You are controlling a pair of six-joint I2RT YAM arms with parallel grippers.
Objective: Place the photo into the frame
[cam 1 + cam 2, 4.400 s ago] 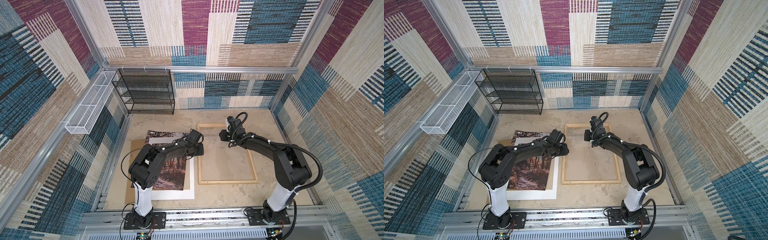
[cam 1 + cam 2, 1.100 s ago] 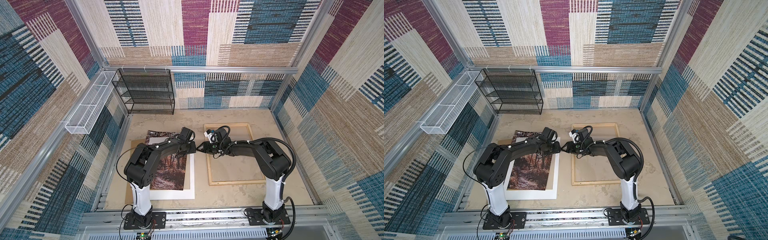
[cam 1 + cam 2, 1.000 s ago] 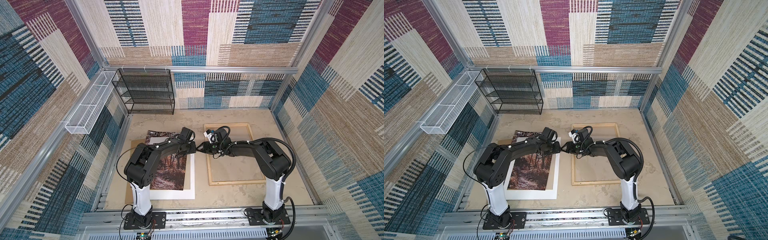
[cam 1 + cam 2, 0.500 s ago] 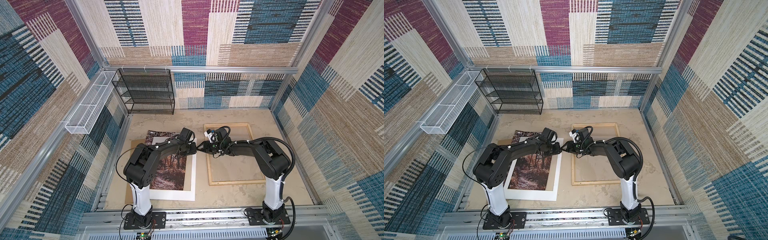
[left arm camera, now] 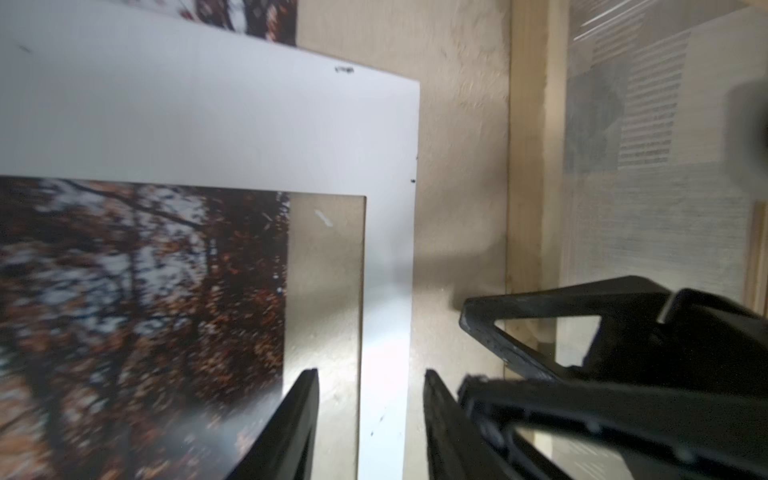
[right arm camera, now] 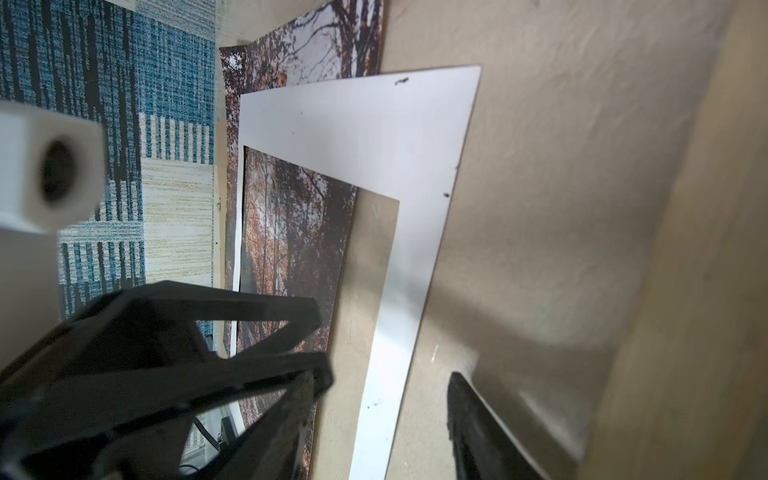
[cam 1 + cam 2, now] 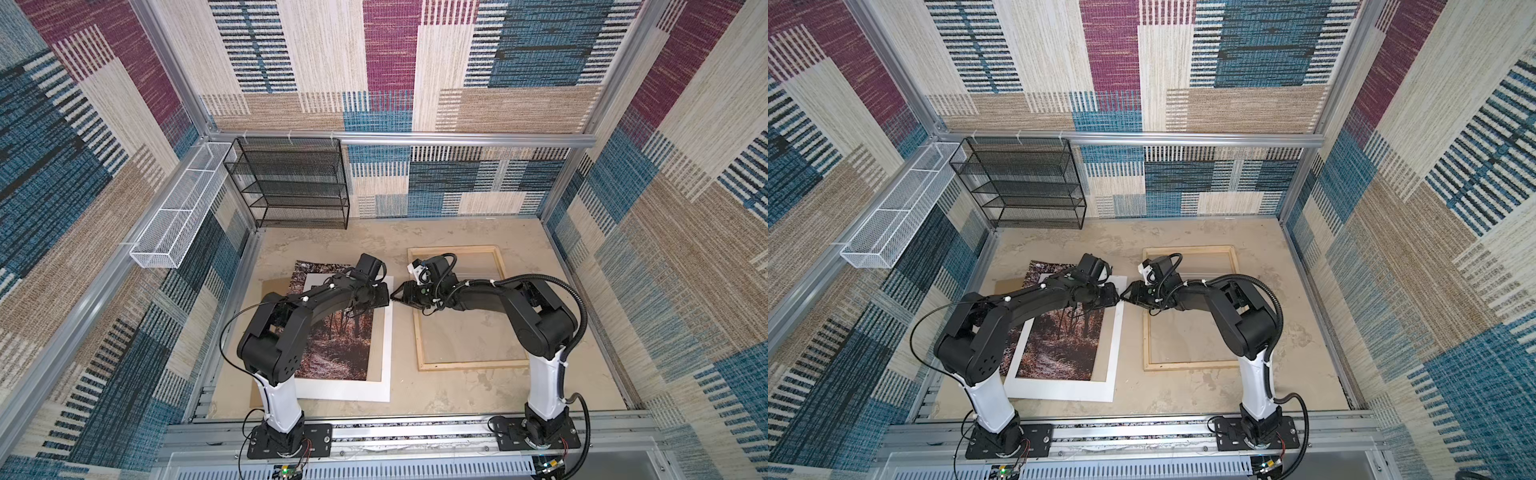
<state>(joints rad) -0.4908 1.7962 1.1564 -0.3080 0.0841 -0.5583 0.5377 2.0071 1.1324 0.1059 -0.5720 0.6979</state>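
Where the mottled beige surface (image 7: 457,232) spans the lower middle, the thin pale-wood frame (image 7: 473,365) lies right of centre. Left of it, a white windowed mat (image 7: 345,390) overlies the russet photo (image 7: 336,353). The left fingers (image 5: 303,399) straddle the mat's edge, parted, and the right fingers (image 6: 469,415) gape empty.

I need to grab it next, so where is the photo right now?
In both top views the photo lies flat on the left side of the table, under the white mat and left of the wooden frame.
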